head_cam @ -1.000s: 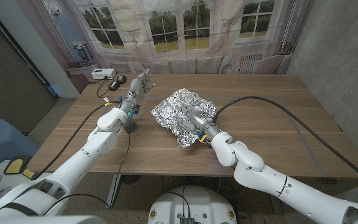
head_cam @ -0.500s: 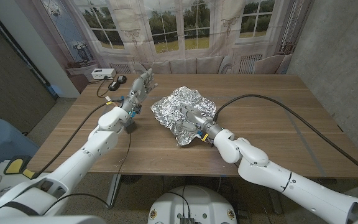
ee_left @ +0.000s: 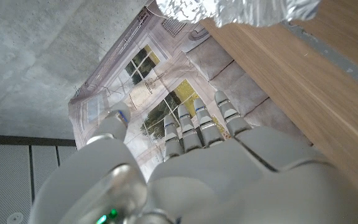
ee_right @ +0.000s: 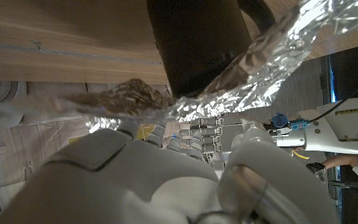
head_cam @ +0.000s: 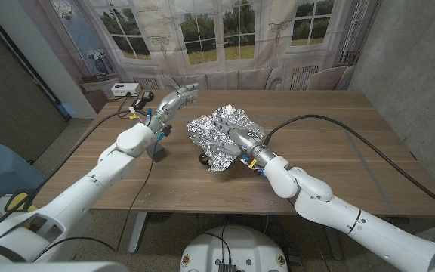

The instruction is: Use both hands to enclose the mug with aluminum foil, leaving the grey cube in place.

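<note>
Crumpled aluminum foil (head_cam: 221,134) heaped mid-worktop (head_cam: 338,136), draped over a dark mug (ee_right: 197,43) that only peeks out underneath at the near-left edge. Right hand (head_cam: 242,143) over the foil's right side, fingers (ee_right: 219,127) on top of the sheet, touching it; can't tell if actually gripping. Left hand (head_cam: 174,101) up in the air just left of the foil, fingers (ee_left: 201,124) stretched out and apart, holding nothing. Grey cube (head_cam: 155,151) on the worktop beneath the left forearm, near the foil.

A rectangular brown wooden desk (head_cam: 338,128) stands before a printed backdrop of arched windows and sofa (head_cam: 217,38). Grey textured wall (head_cam: 414,68) at right; possibly concrete.
</note>
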Available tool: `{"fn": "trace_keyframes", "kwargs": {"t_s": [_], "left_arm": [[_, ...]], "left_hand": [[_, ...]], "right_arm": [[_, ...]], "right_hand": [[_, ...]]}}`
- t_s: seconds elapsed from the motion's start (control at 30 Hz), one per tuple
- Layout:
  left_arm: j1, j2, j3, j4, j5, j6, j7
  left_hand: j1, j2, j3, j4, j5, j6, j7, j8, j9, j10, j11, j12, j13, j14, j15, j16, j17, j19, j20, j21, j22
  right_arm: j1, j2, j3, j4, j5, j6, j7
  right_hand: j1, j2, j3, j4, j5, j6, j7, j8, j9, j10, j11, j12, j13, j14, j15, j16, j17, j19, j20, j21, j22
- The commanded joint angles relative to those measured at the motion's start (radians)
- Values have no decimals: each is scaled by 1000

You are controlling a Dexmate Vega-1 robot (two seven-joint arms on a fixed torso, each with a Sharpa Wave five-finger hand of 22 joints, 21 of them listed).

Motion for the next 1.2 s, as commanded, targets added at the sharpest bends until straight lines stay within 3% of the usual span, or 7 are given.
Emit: {"fn": "trace_keyframes", "kwargs": {"t_s": [0.03, 0.27, 0.3, 0.43, 0.77, 0.93, 1.2], "left_arm": [[-87, 74, 68, -26, 92, -47, -144], [-139, 108, 108, -68, 130, -23, -253], [-137, 97, 106, -59, 88, -21, -275], [-148, 63, 103, 2, 6, -46, -334], [-181, 77, 131, -13, 27, 9, -391], [-221, 89, 159, -23, 65, 66, -426], [-241, 98, 185, -58, 138, 128, -406]], "left_hand": [[133, -7, -7, -5, 9, 140, 11, 22, 3, 121, -23, 18, 2, 93, -70, 10, 3, 59, -25, 20, 2], [202, -71, -75, 14, 22, 59, 13, -44, 5, 84, -20, -30, 4, 47, -60, -31, 4, 55, -28, 18, 5], [132, -74, -118, 59, 18, 79, 24, -44, 6, 95, -27, -33, 7, 51, -57, -29, 11, 56, -33, 19, 8], [39, -48, -162, 113, 15, 83, 68, -56, 6, 96, 18, -46, 10, 26, -13, -37, 13, 29, 0, 10, 11], [11, -66, -194, 111, 21, -34, 64, -93, 4, 7, 58, -94, 12, -56, 19, -60, 6, -22, 33, -11, 12], [-8, -81, -223, 107, 27, -148, 57, -99, 3, -119, 85, -130, 14, -178, 53, -67, 6, -75, 61, -36, 12], [6, -87, -231, 94, 35, -192, 47, -92, 3, -172, 50, -132, 15, -227, 69, -65, 5, -97, 73, -47, 10]], "right_arm": [[-28, 13, 32, 9, 21, 53, -74], [-40, 19, 35, 7, 4, 42, -96], [-40, 17, 37, 8, 9, 48, -94], [-48, 19, 47, 12, 29, 57, -100], [-81, 20, 74, 1, 72, 47, -124], [-116, 31, 99, -17, 98, 6, -158], [-154, 48, 98, -64, 84, -133, -179]], "right_hand": [[14, 6, 5, -8, 9, 4, -2, 5, 0, -1, -7, 7, 3, 7, -3, 3, -1, 17, 5, 7, 2], [25, 9, 9, -16, 9, 3, 2, 5, 0, 0, -5, 7, 3, 10, -6, 2, -2, 21, -7, 6, 2], [26, 9, 9, -17, 9, 3, 3, 5, 0, 1, -4, 7, 3, 10, -6, 3, -3, 22, -8, 6, 2], [27, 7, 8, -19, 8, 2, 4, 5, 0, 5, -3, 8, 3, 11, -6, 2, -2, 22, -9, 4, 2], [12, -1, -2, -16, 3, -5, 17, 3, 0, 14, 6, 11, 3, 12, 4, 3, 1, 22, -4, 1, 2], [13, -3, -4, -19, 2, -18, 25, -1, 0, 10, 12, 9, 3, 4, 9, 0, 1, 22, 0, 0, 3], [20, -5, -5, -28, 0, -14, 52, 3, 1, 21, 28, 12, 3, 0, 19, -3, 0, 22, 3, -3, 3]]}}
